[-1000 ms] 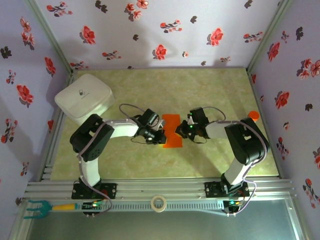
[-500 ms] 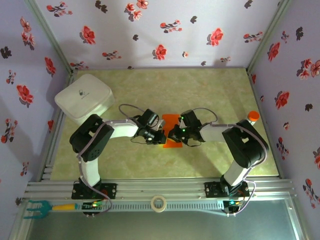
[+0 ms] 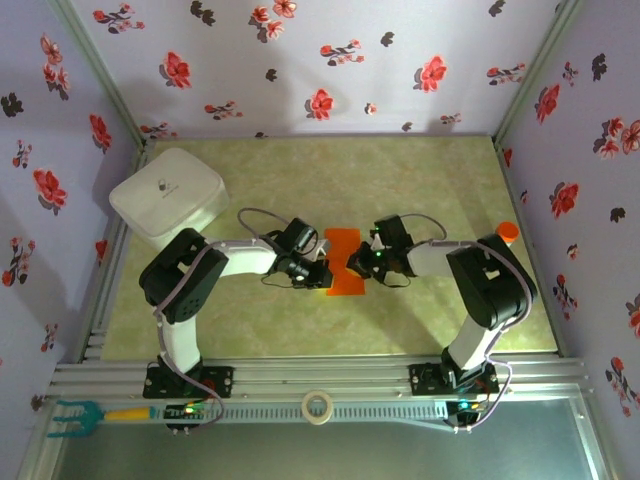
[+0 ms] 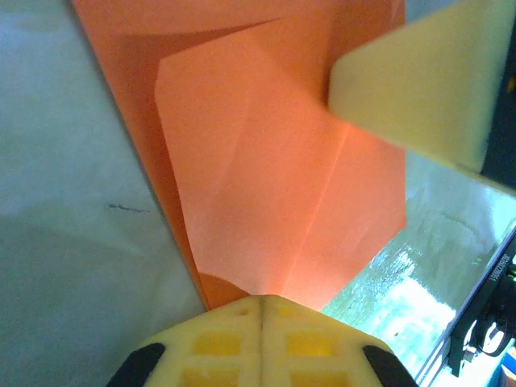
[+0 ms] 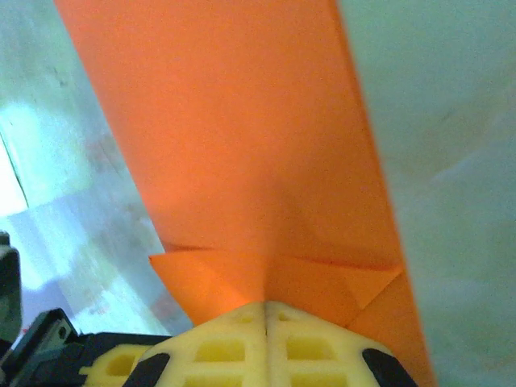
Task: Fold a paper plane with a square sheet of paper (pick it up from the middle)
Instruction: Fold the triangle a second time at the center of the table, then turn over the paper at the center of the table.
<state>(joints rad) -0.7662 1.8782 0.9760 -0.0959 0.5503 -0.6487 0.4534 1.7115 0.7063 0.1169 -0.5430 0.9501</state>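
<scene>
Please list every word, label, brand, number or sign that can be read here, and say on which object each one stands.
No text can be read.
White lettering on the black arm part, left wrist view: too blurred to read.
Small mark on the white box: too small to read.
Orange paper: plain, no print.

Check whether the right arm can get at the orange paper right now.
Likely yes: the right claw, shut, sits at the edge of the folded orange paper, nothing between them; the left claw sits at the opposite edge.
</scene>
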